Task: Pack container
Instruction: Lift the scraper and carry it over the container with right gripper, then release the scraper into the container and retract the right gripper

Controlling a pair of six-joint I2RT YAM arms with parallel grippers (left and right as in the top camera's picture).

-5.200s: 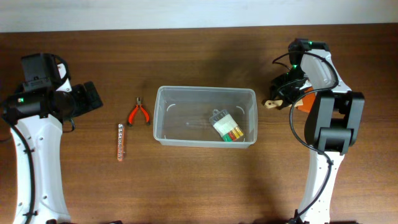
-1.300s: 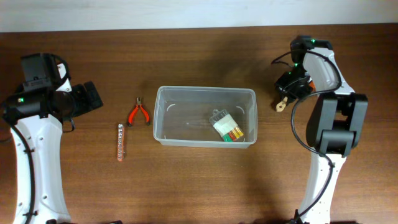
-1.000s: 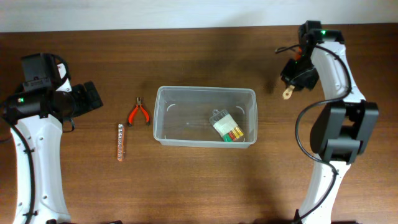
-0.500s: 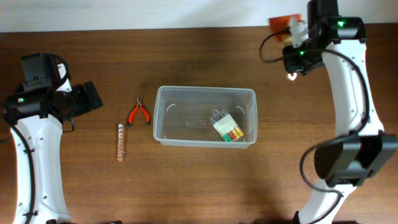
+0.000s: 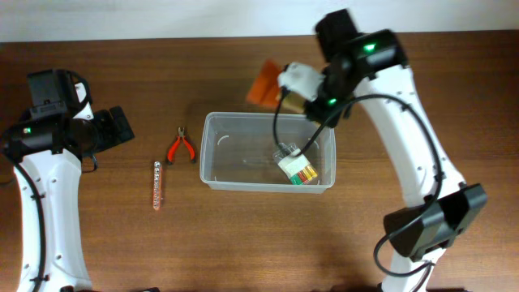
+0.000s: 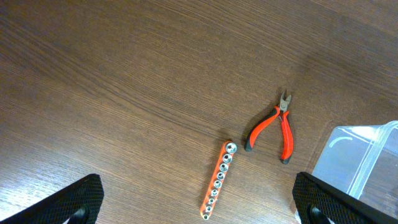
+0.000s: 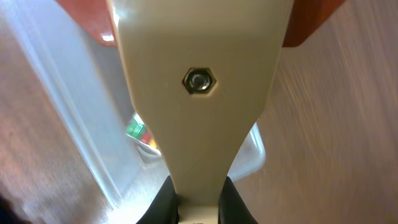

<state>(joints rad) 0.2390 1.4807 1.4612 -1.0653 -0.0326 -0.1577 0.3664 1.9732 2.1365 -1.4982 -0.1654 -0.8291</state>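
Note:
The clear plastic container stands mid-table and holds a small clear case with coloured bits. My right gripper is shut on a scraper with a cream handle and an orange blade, held above the container's back rim. In the right wrist view the handle fills the frame between the fingers, with the container below. My left gripper is open and empty at the far left, well apart from the container, which shows in the left wrist view.
Orange-handled pliers and an orange socket rail lie on the wood left of the container. Both show in the left wrist view, the pliers and the rail, between the open left fingers.
My right arm has swung left from the table's far right back edge, carrying the scraper over the container's back rim. The left arm has not moved.

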